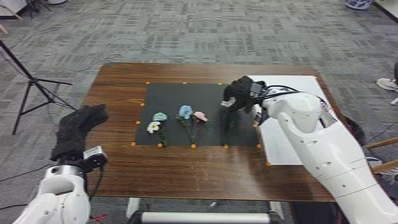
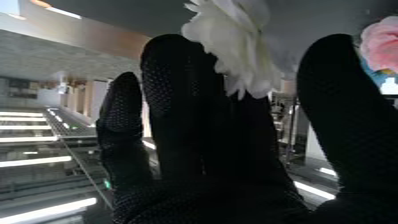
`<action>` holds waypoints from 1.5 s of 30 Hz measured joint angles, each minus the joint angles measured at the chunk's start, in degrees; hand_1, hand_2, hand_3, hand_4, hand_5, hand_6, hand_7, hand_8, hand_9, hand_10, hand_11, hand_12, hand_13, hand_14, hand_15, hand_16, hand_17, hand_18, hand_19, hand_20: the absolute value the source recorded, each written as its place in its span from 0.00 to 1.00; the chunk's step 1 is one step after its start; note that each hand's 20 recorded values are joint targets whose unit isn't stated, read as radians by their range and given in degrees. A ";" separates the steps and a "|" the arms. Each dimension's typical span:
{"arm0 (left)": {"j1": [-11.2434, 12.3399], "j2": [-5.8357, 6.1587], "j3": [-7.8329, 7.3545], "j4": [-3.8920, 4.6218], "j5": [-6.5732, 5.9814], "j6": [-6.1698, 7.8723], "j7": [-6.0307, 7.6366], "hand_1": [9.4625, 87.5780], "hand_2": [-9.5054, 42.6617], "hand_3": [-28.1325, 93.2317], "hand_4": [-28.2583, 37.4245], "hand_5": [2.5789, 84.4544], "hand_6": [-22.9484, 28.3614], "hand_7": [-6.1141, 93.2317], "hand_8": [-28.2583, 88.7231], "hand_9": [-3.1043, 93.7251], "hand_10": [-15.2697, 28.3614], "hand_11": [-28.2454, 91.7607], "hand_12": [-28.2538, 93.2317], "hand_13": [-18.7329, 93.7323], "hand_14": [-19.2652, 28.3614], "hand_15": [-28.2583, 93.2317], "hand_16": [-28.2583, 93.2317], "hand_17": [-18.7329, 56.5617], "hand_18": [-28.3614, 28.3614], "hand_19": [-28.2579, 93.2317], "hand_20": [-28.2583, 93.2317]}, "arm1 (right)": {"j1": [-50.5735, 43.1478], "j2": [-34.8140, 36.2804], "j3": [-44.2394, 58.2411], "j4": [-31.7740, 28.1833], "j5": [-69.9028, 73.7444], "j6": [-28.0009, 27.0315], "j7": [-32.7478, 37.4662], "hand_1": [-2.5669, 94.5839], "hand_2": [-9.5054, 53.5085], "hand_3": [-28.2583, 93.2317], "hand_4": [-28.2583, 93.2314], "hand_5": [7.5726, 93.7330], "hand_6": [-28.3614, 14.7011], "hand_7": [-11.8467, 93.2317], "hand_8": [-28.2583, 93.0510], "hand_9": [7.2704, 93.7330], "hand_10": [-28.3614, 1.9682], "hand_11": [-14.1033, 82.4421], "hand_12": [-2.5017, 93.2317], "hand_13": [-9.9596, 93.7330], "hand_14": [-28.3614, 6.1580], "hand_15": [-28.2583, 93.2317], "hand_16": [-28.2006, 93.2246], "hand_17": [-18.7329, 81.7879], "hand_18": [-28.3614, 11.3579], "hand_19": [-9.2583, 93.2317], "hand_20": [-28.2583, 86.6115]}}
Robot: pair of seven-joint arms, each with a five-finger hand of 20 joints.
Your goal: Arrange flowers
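- Tripod (image 1: 29, 80) on the gray floor (image 1: 133, 30), cut off by the view's edge.
- Left hand (image 1: 80, 127) at the table's (image 1: 160, 172) left edge, fingers bent over, nearly closed, holding nothing visible.
- Teal flower (image 1: 160, 117) on the left of the black mat (image 1: 169, 95), the white flower (image 1: 153, 127) just nearer; dark stems hard to make out.
- Blue flower (image 1: 186, 111) mid-mat, pink flower (image 1: 200, 116) just right; stems blur together.
- Right hand (image 1: 238, 92) over the mat's right side, fingers fairly straight, thumb apart; second white flower (image 2: 233, 42) between them, partly hidden. Grip: cannot tell.
- White board (image 1: 282, 152) at right, partly covered by the right arm (image 1: 324, 155).
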 measured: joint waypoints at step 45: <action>0.95 0.01 -0.28 -0.42 0.09 -0.19 -0.37 0.28 0.47 0.77 0.03 0.68 0.40 0.28 0.16 0.59 0.66 0.45 0.36 0.55 0.78 0.50 0.23 0.34 0.73 0.36 0.41 | 2.72 1.83 11.47 8.46 -5.90 5.41 12.18 0.26 0.00 0.84 0.04 0.46 0.63 0.27 0.15 0.59 0.51 0.25 0.19 0.66 0.39 0.65 0.50 0.44 0.11 0.75 0.71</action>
